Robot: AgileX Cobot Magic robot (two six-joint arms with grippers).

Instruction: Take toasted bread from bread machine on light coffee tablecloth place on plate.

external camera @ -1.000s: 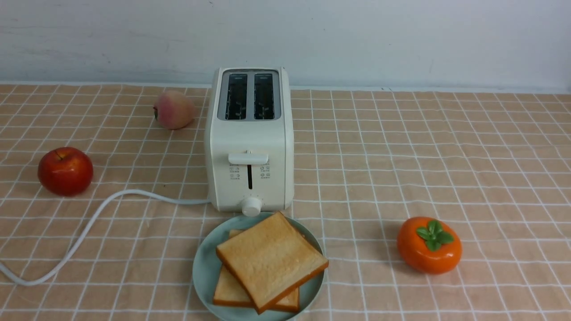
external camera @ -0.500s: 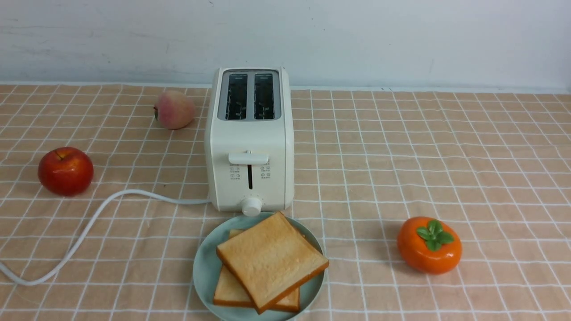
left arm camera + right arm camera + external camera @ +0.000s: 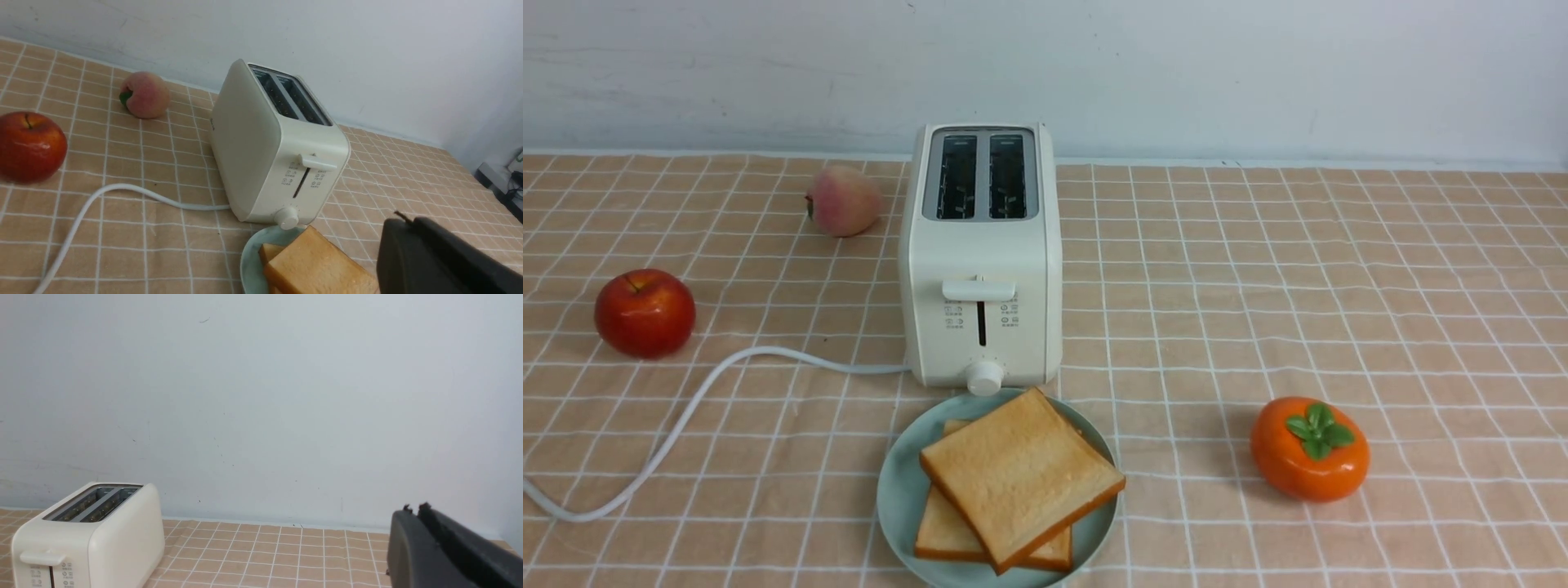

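The lower toast slice (image 3: 935, 531) lies mostly hidden under the upper slice (image 3: 1021, 474); the plate (image 3: 894, 490) loses its near rim to the front view's bottom edge; the cord (image 3: 849, 367) runs off its left edge; icons (image 3: 952, 314) on the toaster (image 3: 980, 245) are too small to read; the left claw (image 3: 404, 220) and right claw (image 3: 414, 508) are cropped by wrist-view corners.

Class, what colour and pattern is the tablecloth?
The tablecloth is peach-tan with a thin white grid; clearest in the front view.

Cream bread machine (image 3: 980, 269); mint plate (image 3: 897, 490); peach tablecloth (image 3: 1339, 286), white grid
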